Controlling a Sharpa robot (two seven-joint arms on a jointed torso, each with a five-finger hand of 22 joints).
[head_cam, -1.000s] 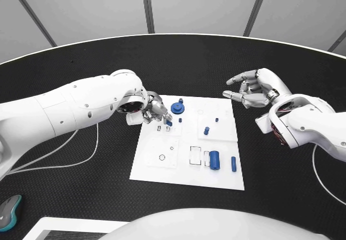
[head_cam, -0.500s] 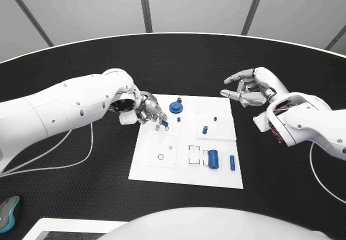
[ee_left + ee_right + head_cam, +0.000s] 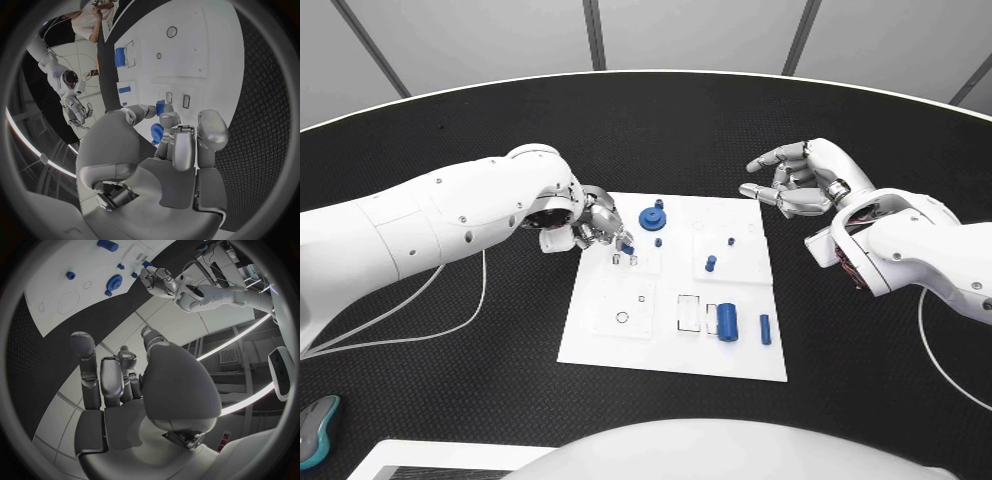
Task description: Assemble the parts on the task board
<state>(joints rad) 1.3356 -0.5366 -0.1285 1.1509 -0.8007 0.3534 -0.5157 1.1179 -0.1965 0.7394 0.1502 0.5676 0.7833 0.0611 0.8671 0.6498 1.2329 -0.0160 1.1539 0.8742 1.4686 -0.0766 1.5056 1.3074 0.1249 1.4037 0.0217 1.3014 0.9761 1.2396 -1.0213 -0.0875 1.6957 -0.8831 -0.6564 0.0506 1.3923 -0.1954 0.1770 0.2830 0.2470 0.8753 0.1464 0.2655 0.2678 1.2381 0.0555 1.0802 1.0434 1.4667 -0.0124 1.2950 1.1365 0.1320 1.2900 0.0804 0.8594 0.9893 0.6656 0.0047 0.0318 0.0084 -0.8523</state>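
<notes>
Head view is showing the left hand (image 3: 596,225) pinching a small blue part (image 3: 627,248) over the task board (image 3: 678,345), the right hand (image 3: 795,180) hovering empty with fingers apart beyond it, while several blue parts, including a cylinder (image 3: 727,321), are lying loose, so assembly seems unfinished.

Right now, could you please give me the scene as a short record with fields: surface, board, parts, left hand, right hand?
surface: black round table
board: white rectangular task board, flat in the table's middle
parts: blue round knob piece at the board's far side; large blue cylinder and slim blue bar lying at its near right; small blue peg near the centre
left hand: silver left hand over the board's far left corner, pinching a small blue part
right hand: silver right hand beyond the board's far right corner, fingers apart, holding nothing
</notes>
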